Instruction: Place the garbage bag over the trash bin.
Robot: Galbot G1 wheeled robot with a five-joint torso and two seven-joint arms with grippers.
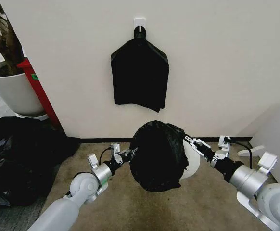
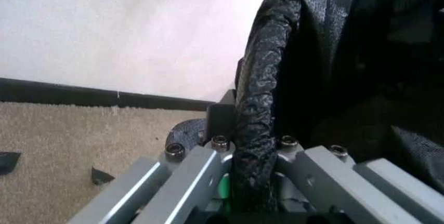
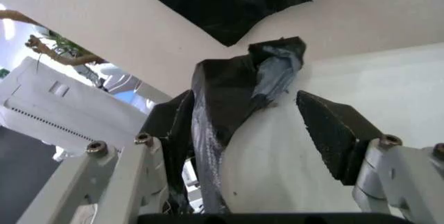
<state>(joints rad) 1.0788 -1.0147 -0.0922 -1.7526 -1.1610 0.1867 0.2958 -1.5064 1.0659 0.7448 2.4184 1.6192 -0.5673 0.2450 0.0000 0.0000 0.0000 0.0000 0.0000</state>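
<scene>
Both end effectors are working at the bin's mouth. I'm seeing the garbage bag draped over the trash bin on the carpet by the wall, white showing only at its right side. The left end effector is reaching in from the left, clamped on a rolled fold of bag. The right end effector is spread apart around the rim, film bunched against one finger.
</scene>
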